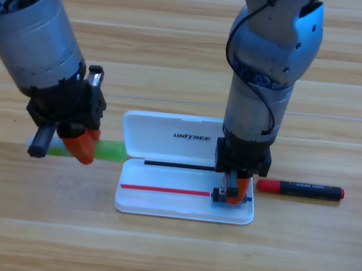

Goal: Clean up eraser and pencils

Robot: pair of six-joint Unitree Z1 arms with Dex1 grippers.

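Note:
The white case lies open at mid-table. My right gripper points down into the right end of its lower tray, shut on the eraser, a small dark block that shows at the jaw tips. The red-and-black pencil lies flat on the table just right of the case, apart from the gripper. Left of the case lies the pale green pencil. My left gripper hangs right over its middle and hides that part, but it does not touch the pencil.
The case's lid lies open towards the back and bears a printed logo. Both arms come down from the top edge, the left one large over the table's left side.

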